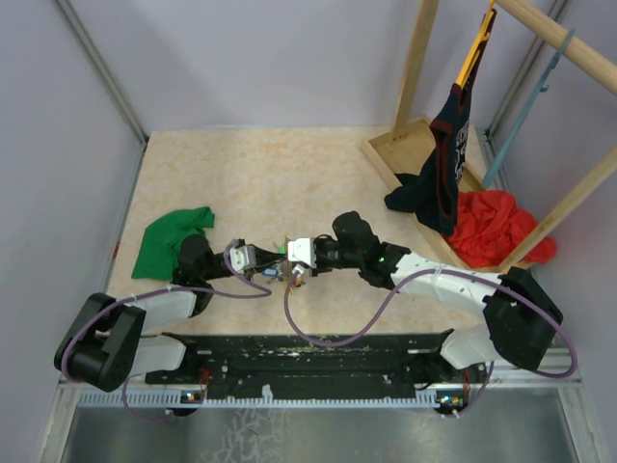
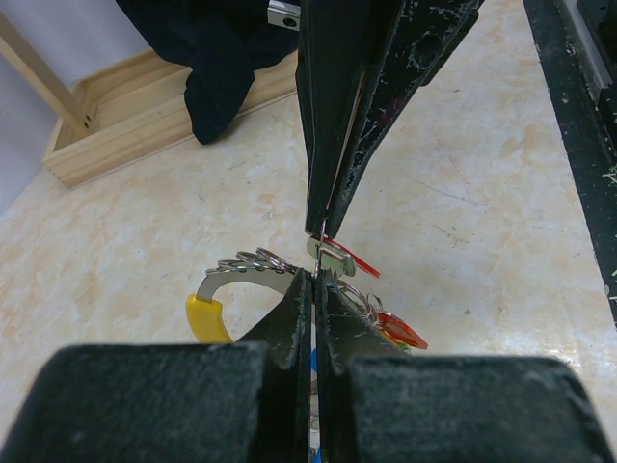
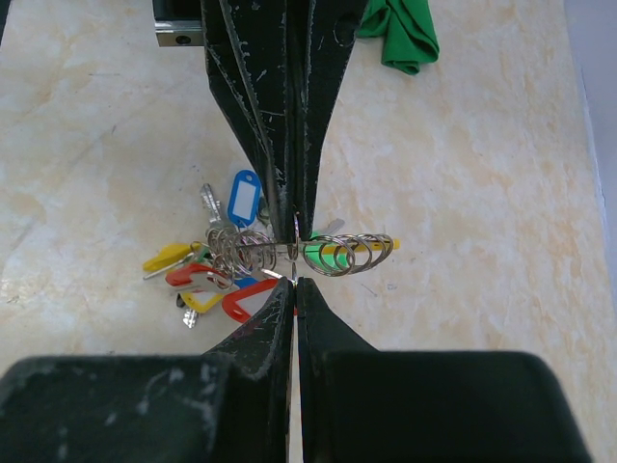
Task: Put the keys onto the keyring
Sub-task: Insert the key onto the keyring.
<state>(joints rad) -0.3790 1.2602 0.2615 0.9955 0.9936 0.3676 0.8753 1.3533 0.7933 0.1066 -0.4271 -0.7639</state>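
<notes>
Mid-frame in the left wrist view, the left gripper (image 2: 313,280) pinches its fingers together on the keyring (image 2: 246,262). Just above, the right gripper (image 2: 321,230) has its fingers closed on the same keyring (image 2: 339,258).

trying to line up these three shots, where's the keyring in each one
top external: keyring low centre, between the two arm tips, mostly hidden
left wrist: keyring a grey arc left of centre, running into the left pincer
right wrist: keyring edge-on across the centre, small rings strung along it
shared landmark: the right pincer meeting the left one tip to tip at the ring
</notes>
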